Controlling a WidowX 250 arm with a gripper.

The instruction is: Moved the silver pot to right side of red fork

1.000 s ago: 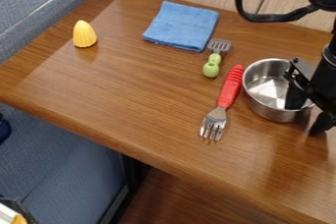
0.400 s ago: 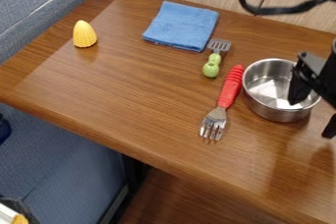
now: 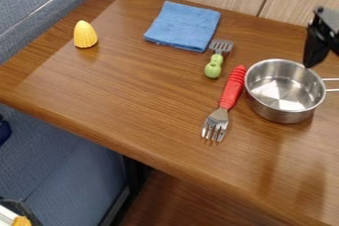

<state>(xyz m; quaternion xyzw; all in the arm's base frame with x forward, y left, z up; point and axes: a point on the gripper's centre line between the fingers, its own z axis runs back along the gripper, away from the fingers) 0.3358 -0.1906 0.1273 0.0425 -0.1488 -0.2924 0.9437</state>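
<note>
and there was the gripper (image 3: pixel 316 49), up by the silver pot's (image 3: pixel 281 91) far rim; released or clenched, i couldn't tell! the pot sat upright just below-left of it, right of the red fork (image 3: pixel 232 90) and close beside it. the danger? 1 low sweep left could have shoved pot into fork, and 1 dip could have snagged the handle (image 3: pixel 332 90). the table's (image 3: pixel 132 91) back edge ran behind the gripper, the front edge well beyond the pot; upward looked roomiest!

Empty silver pot (image 3: pixel 285 116) upright just right of the red-handled fork (image 3: pixel 231 91).
</note>
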